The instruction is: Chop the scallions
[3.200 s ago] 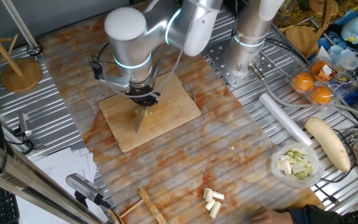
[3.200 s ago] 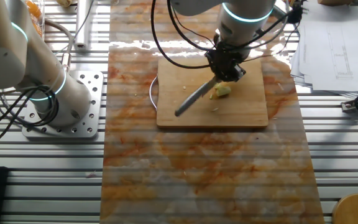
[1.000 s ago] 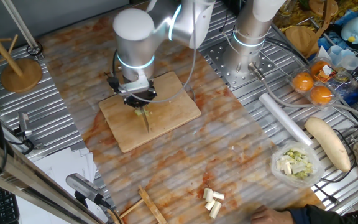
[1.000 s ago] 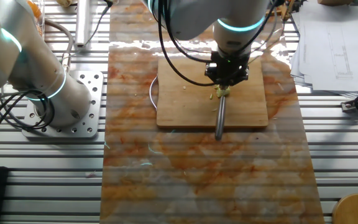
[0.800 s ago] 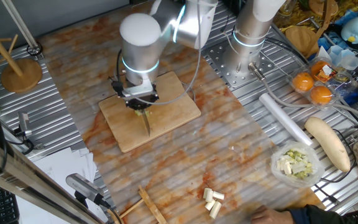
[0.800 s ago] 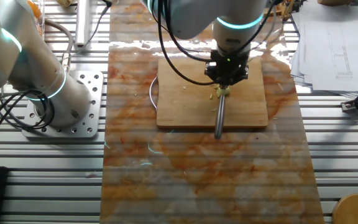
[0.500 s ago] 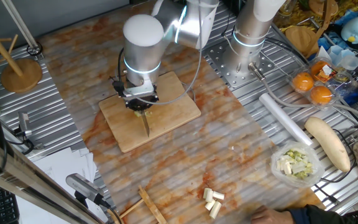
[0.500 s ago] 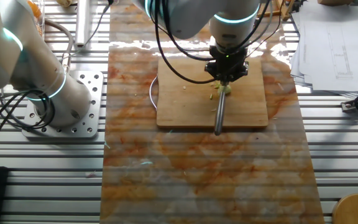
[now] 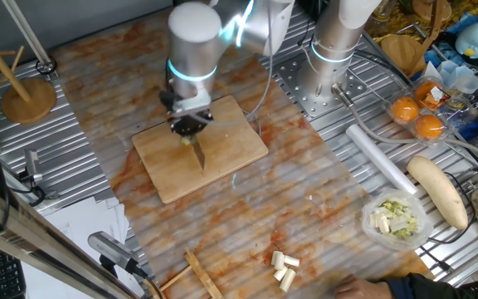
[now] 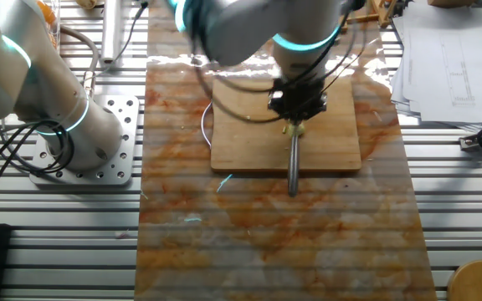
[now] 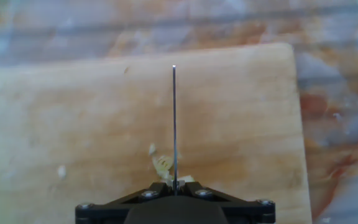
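My gripper (image 9: pixel 187 125) hangs over the middle of the wooden cutting board (image 9: pixel 231 148), shut on the handle of a knife (image 9: pixel 197 154). The blade (image 10: pixel 293 164) points toward the board's near edge. In the hand view the thin blade (image 11: pixel 174 118) runs straight ahead, edge down. The scallions (image 11: pixel 162 164) lie as small pale slivers on the board (image 11: pixel 73 106) just left of the blade's base, close under my gripper (image 11: pixel 174 186). One more sliver (image 11: pixel 61 171) lies further left. From the other fixed view the scallions (image 10: pixel 294 128) show just below my gripper (image 10: pixel 298 105).
A clear bowl (image 9: pixel 397 218) of chopped pieces, a long cream root vegetable (image 9: pixel 438 191) and oranges (image 9: pixel 417 116) sit at the right. Cut white stubs (image 9: pixel 283 267) lie on the table's front. A second arm's base (image 10: pixel 74 125) stands beside the board.
The knife has swung from a diagonal to pointing straight at the board's edge. Over the last second my gripper has shifted slightly across the board, with the arm blurred by motion.
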{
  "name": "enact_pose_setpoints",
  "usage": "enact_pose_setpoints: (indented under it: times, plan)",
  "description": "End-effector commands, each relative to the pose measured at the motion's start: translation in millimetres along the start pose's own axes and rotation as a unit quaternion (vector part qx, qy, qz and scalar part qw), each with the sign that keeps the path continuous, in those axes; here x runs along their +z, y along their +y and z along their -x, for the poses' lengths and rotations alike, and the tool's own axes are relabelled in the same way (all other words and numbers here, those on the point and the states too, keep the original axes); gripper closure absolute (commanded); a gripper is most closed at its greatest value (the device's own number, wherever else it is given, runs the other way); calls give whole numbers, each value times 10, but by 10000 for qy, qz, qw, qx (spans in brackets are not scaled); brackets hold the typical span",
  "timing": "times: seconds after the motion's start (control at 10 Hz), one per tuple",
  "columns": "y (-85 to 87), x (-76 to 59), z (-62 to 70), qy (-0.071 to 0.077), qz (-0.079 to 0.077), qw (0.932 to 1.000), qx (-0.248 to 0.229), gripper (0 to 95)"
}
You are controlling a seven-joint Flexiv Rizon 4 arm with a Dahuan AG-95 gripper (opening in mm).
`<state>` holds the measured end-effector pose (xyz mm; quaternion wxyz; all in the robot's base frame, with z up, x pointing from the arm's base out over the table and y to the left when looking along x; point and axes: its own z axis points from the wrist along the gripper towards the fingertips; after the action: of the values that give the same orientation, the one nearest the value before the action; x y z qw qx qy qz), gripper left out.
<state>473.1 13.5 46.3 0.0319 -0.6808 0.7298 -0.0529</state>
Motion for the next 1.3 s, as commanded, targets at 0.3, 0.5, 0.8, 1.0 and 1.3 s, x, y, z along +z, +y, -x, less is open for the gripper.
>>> enact_pose_setpoints:
  times: [0.3,0.5,0.8,1.0,1.3]
  plan:
    - [-107,359,361,-115,182,9981,577,950]
    - [-137,370,490,-113,140,9976,676,950]
    - [-67,380,240,-27,94,9996,277,950]
    - [-27,427,98,-48,79,9999,110,950]
    - [3,499,120,-219,122,9993,290,950]
